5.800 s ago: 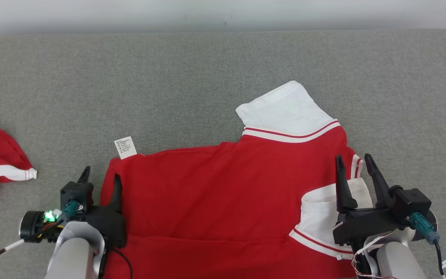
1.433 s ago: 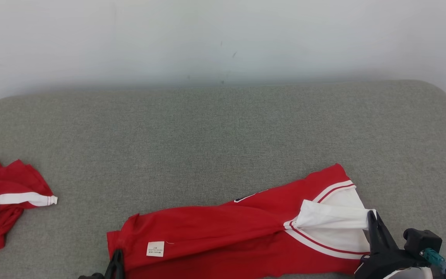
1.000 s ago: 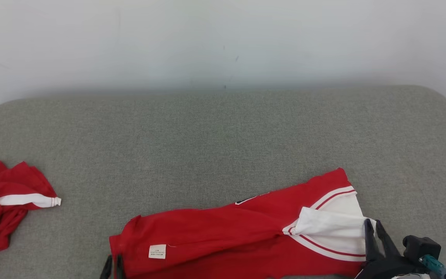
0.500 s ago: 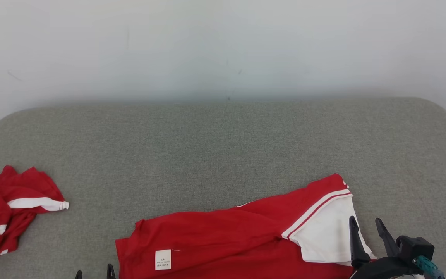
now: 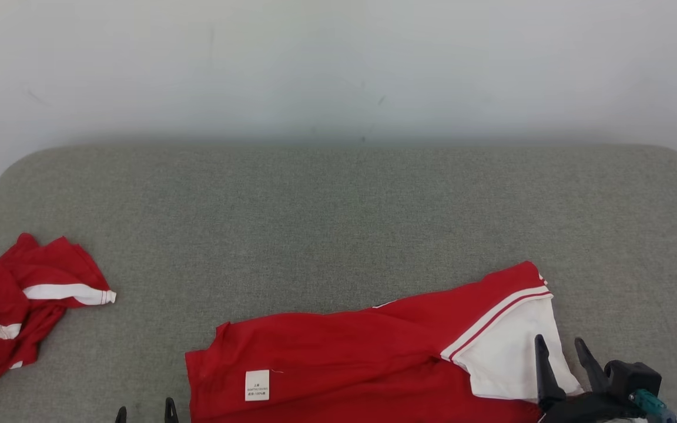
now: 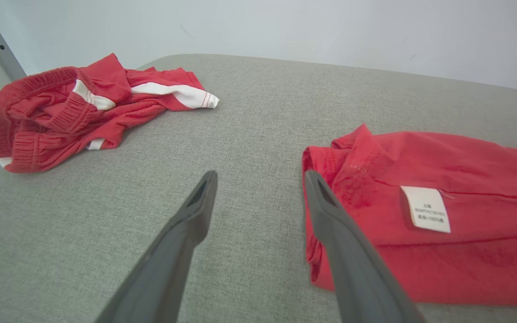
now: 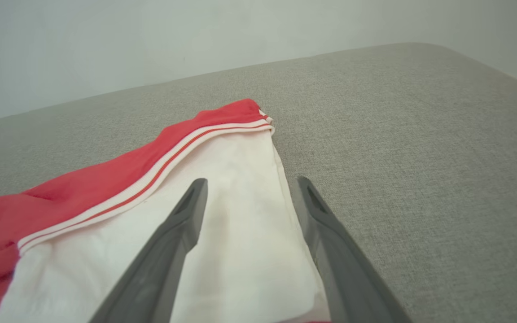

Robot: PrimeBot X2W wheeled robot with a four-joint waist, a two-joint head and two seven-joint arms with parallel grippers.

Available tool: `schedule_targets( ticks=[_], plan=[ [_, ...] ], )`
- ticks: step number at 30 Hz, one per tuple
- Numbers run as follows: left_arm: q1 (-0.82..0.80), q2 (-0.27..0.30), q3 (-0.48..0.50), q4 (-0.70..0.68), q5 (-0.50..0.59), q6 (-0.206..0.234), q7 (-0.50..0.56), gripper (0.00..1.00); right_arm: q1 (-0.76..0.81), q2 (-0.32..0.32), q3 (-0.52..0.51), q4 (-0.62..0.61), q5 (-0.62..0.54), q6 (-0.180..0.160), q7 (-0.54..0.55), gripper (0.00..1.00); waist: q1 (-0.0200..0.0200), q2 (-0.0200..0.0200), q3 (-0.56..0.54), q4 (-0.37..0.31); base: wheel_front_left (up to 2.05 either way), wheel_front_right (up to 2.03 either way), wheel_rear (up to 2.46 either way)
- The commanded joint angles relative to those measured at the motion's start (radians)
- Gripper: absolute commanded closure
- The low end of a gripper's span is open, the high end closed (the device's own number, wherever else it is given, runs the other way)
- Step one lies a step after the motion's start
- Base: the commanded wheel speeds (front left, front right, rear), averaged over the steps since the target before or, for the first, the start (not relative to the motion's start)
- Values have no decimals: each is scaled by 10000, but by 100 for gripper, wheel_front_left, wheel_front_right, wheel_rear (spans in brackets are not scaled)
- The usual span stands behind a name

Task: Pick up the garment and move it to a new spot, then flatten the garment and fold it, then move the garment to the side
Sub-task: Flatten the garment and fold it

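Observation:
The garment [image 5: 350, 358] is a red shirt with white sleeves, folded into a long band near the front edge of the grey surface. A white label [image 5: 257, 385] faces up near its left end. My left gripper [image 5: 143, 406] stands open just left of that end, only its tips showing in the head view. In the left wrist view its fingers [image 6: 182, 242] straddle bare cushion beside the garment's [image 6: 442, 215] red corner. My right gripper [image 5: 559, 348] is open over the white sleeve [image 7: 222, 224], holding nothing.
A second crumpled red garment [image 5: 15, 305] with white stripes lies at the far left, also seen in the left wrist view [image 6: 74, 107]. The grey cushioned surface [image 5: 338, 223] stretches back to a white wall [image 5: 338, 64]. Its rounded edges fall away at both sides.
Both grippers opened and let go of the garment, which now lies flat. The white sleeve dropped from the right fingers. The head camera shifted, sliding the scene slightly right.

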Motion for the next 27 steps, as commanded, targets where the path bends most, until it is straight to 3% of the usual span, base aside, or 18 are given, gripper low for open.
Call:
schedule_targets(
  ticks=[1, 11, 19, 20, 21, 22, 27],
  plan=[
    [-135, -2, -67, -87, -14, 47, -26, 0, -259, -76, -92, 21, -92, -29, -3, 0, 0, -1, 264, 68, 0, 0, 0],
    [-616, -1, -237, 4, 14, 45, -26, 0, -1346, -451, -279, 1630, 97, -29, 187, 0, 0, -1, 982, 358, 0, 0, 0],
    [-793, -4, -161, 23, 162, -43, -26, 0, -1769, -623, 824, 2998, 1216, -27, 1060, 0, 0, -1, 1198, 582, 0, 0, 0],
    [-769, -3, -151, 27, 171, -50, -26, 0, -1750, -609, 951, 3097, 1447, -27, 1113, 15, 0, -1, 1197, 590, 0, 0, 0],
    [-756, -4, -143, 19, 179, -51, -26, 0, -1709, -612, 1128, 3174, 1564, -27, 1189, 61, 0, -1, 1186, 590, 0, 0, 0],
    [-732, -4, -135, 6, 184, -43, -26, 0, -1657, -621, 1315, 3230, 1697, -26, 1204, 100, 0, -1, 1176, 583, 0, 0, 0],
    [-697, -3, -125, 29, 163, -2, -26, 0, -1532, -887, 1872, 3328, 2289, -31, 1001, 100, 0, -1, 1129, 509, 0, 0, 0]
  ],
)
